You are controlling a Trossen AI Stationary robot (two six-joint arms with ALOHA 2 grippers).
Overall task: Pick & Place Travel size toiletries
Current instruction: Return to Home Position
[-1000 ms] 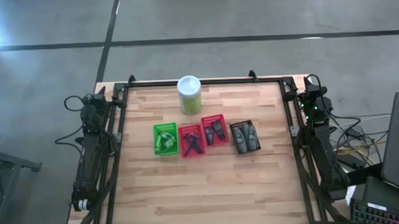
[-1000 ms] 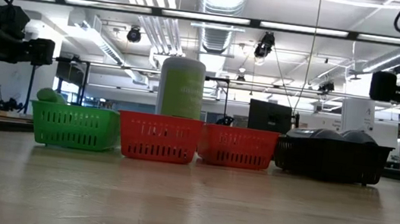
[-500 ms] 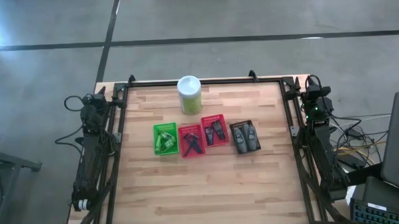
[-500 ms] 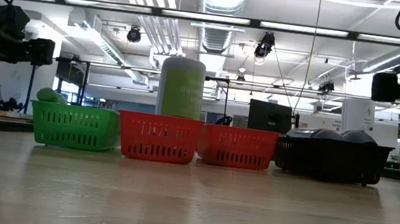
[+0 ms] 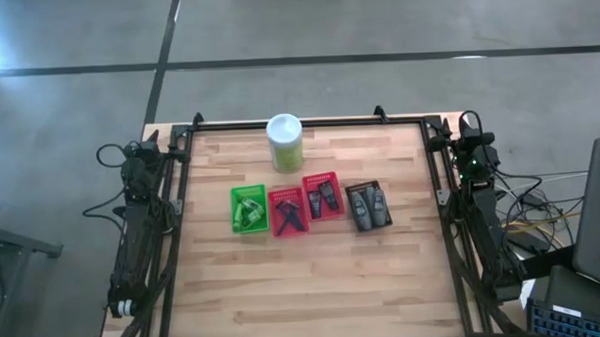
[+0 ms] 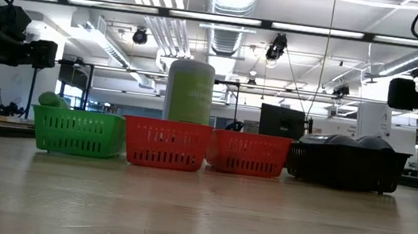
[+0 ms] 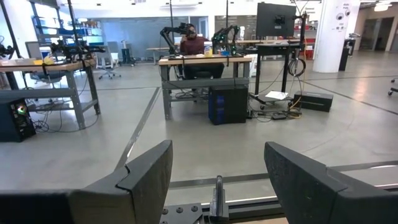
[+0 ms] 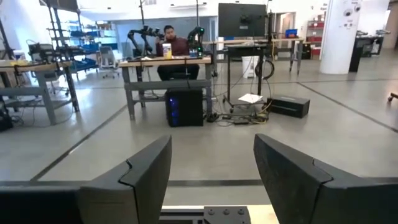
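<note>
The travel size toiletries lie in four small baskets in a row at mid-table. Green tubes [image 5: 247, 207] fill the green basket [image 6: 78, 131]. Thin black razors [image 5: 289, 213] lie in one red basket [image 6: 166, 144], and black flat tubes [image 5: 323, 196] in the other [image 6: 248, 153]. Grey oval bottles [image 5: 368, 206] fill the dark basket [image 6: 345, 166]. My left gripper [image 7: 217, 180] is open at the table's far left corner [image 5: 145, 146], pointing level past the far edge. My right gripper [image 8: 211, 171] is open at the far right corner [image 5: 470, 135], also pointing level. Both hold nothing.
A tall pale-green canister with a white lid [image 5: 285, 142] stands upright behind the baskets, near the far edge. A black frame rail [image 5: 308, 122] runs around the table. Bare wood [image 5: 314, 278] lies in front of the baskets. A person sits at a desk [image 7: 194, 45] in the room beyond.
</note>
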